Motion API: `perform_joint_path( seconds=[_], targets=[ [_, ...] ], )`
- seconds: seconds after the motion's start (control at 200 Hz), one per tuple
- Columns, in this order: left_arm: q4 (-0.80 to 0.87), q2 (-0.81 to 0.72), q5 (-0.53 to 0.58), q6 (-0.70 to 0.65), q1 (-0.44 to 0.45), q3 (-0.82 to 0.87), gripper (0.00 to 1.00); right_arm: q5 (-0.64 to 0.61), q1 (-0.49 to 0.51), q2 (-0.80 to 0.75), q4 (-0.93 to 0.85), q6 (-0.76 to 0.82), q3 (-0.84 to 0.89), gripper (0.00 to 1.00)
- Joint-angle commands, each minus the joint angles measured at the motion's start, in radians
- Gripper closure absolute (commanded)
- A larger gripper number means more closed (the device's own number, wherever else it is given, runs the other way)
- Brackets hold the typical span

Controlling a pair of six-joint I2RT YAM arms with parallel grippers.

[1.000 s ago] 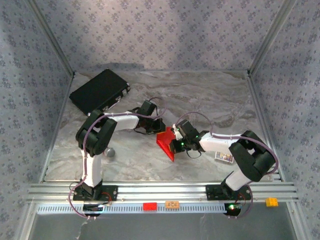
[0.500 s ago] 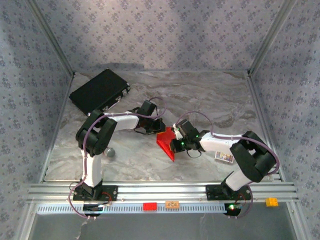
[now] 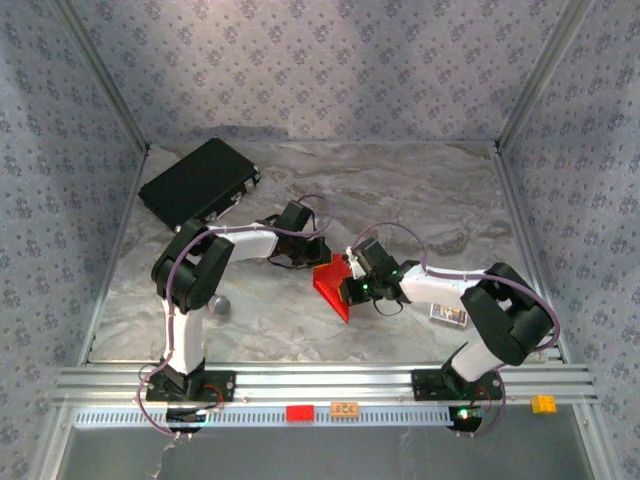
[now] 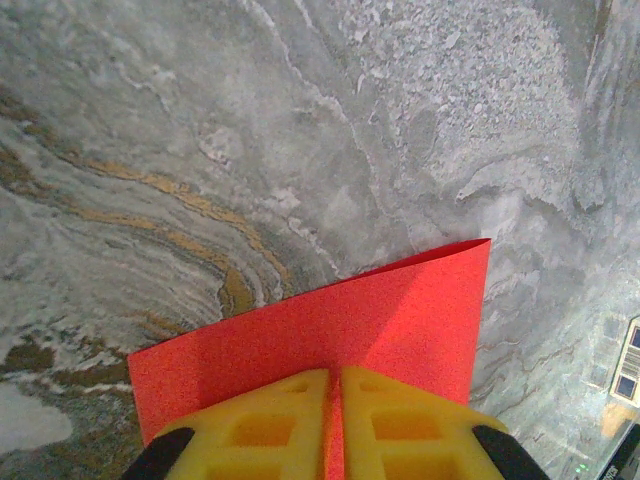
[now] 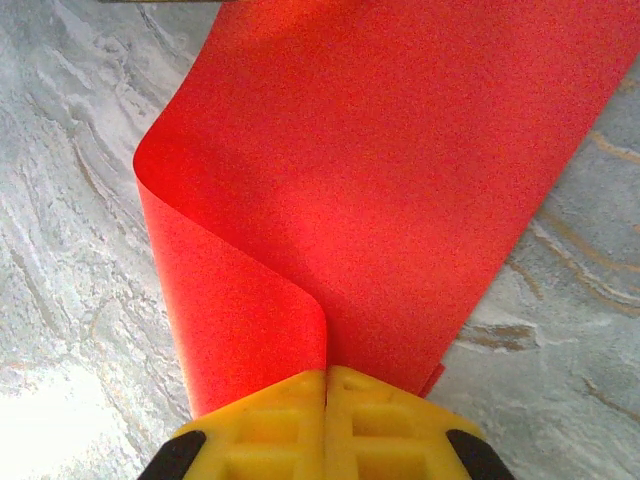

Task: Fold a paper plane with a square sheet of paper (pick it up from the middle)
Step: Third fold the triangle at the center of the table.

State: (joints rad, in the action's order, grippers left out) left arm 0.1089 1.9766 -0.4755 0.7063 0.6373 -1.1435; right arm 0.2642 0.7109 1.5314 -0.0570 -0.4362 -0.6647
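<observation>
Pinching the thin bright-red square sheet of paper [image 3: 333, 284] from two sides. The left jaws are closed on one edge of it, yellow pads [image 4: 262, 425] meeting with only a sliver of red between. The right jaws are closed on it too, yellow pads [image 5: 375, 420] pressed over a doubled layer.

Outward from the right jaws, one side of the sheet rolls over in a soft loop rather than a pressed crease. Outward from the left jaws it fans out flat to a straight far edge above the grey marbled tabletop [image 3: 420, 200]. Cannot tell whether it touches the surface.

Landmark: matte black flat case [image 3: 198, 180]. The sheet sits well apart from it, to its right and nearer the arms. A small grey round object [image 3: 218, 303] lies nearer the arms than the case. A small pale card [image 3: 448, 313] lies far to its right, beyond the sheet.

Judgement: an early fold, with no dart shape yet.

Risks:
- Arms drawing apart while both grips hold would tear the thin paper.
- Pressing the loop down off-line would set a crooked crease.
- The left grip is shallow at the edge, so a tug could pull the sheet free.
- Wrists are close together, so a twist could knock them.

Containers: the black case lies shut, contents hidden.
</observation>
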Motion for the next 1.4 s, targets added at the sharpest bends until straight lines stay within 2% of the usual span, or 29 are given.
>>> perform_joint_path(
  seconds=[0.0, 1.119, 1.204, 1.399],
  targets=[
    [0.075, 0.011, 0.039, -0.021, 0.006, 0.019, 0.89, -0.021, -0.007, -0.001, -0.016, 0.008, -0.018, 1.00],
    [0.072, 0.003, 0.041, -0.024, 0.004, 0.007, 0.88, -0.023, -0.010, 0.033, -0.014, 0.001, 0.000, 1.00],
    [0.079, -0.013, 0.040, -0.034, -0.003, -0.017, 0.85, -0.023, -0.011, 0.037, -0.009, 0.000, -0.002, 1.00],
    [0.095, -0.107, 0.087, -0.047, -0.015, -0.046, 0.68, -0.025, -0.010, 0.050, 0.002, -0.006, -0.010, 1.00]
  ],
)
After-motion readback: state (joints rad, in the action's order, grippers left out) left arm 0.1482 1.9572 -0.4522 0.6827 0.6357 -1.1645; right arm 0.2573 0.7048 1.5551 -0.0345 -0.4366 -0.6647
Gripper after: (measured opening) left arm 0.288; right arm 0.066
